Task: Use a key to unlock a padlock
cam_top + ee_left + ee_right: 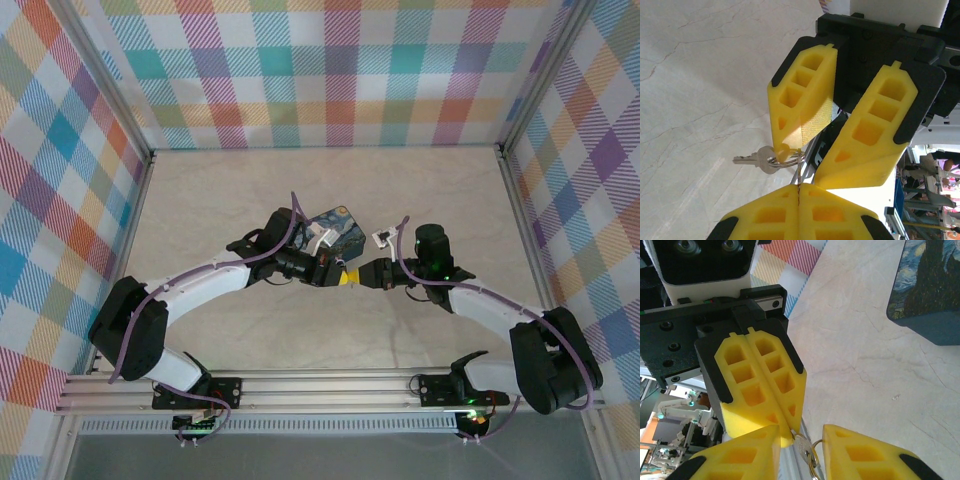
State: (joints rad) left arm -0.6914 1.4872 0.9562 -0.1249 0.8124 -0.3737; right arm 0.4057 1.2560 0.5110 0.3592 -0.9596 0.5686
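The two arms meet in the middle of the pale table. The left gripper is closed tight, its two yellow fingers pressed flat together. A thin silvery bit sticks out from between them. It joins onto the ring. It is a key seen from the side.

Another small silver key hangs on the ring, up in the air over the table. Its thin end points away from the grippers. In the right wrist view the key hangs just under the tip of the closed left gripper.

The right gripper is partly open and has nothing in its grasp. Its two yellow fingers are a little way apart. The ring sits right at the tip of one of them, and the key is in the gap between them.

One tin lies on the table, just past the left gripper in the top view. It has a picture of blue and yellow swirls on its lid. Any writing on it is too small to read.

Counted up, there are two arms, four yellow fingers, two keys, one ring and one tin. Walls of many-colored checks stand round the table.
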